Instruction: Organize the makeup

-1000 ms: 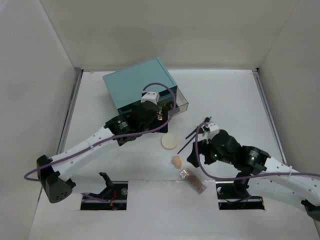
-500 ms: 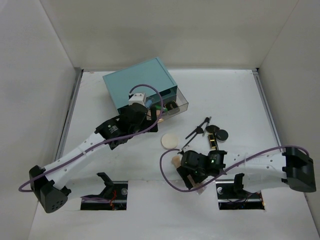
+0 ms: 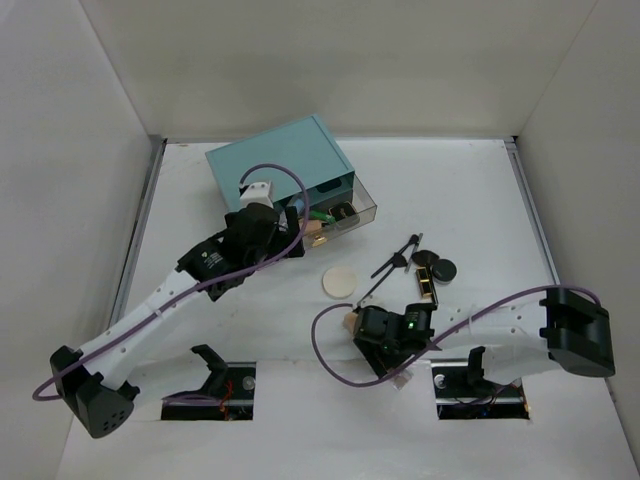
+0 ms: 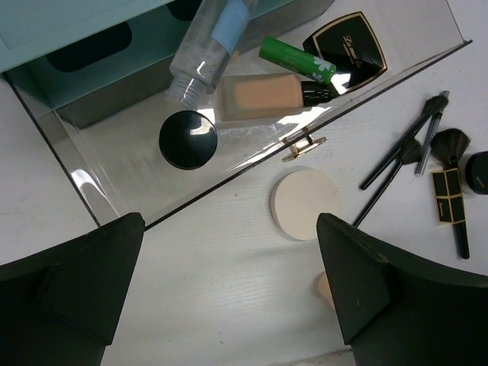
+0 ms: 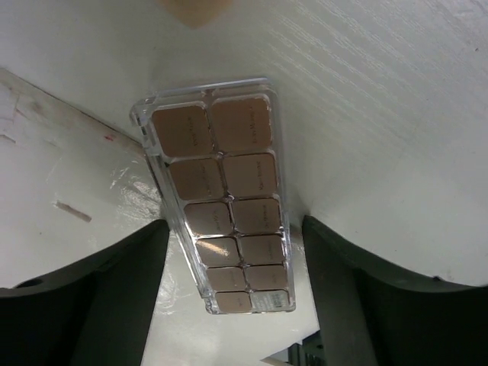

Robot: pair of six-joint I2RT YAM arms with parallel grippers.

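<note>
Two arms at work on the makeup, each shown through its own wrist camera.

**Left arm.** The left fingers (image 4: 72, 286) stand fully apart and hold nothing. They hover over bare table (image 4: 213, 267), just short of the clear drawer (image 4: 114, 164) pulled out of the teal box (image 3: 275, 160). Beyond the fingertips the drawer already contains a black round compact (image 4: 187, 139), a clear bottle (image 4: 206, 46), a peach tube (image 4: 263, 95), a green tube (image 4: 293, 59) and a black square compact (image 4: 347, 53). The wide spread suits an arm between items rather than one carrying. Ahead of the tips, outside the drawer front, lies the cream round puff (image 4: 306, 204). Thin black pencils and brushes (image 4: 396, 164) lie farther off to the same side.

**Right arm.** The right fingers (image 5: 99, 290) are apart and straddle a clear palette (image 5: 225, 206) of brown pans. It lies flat on the table with its long axis running between them. A sliver of table shows beside one finger, so no clamp is evident. The straddle probably prepares a grasp across the narrow width, the only span the fingers can enclose. The peach egg-shaped sponge (image 5: 194, 9) sits just past the palette's far end.

**Judged stage.** Midway: several items remain outside the drawer.
</note>
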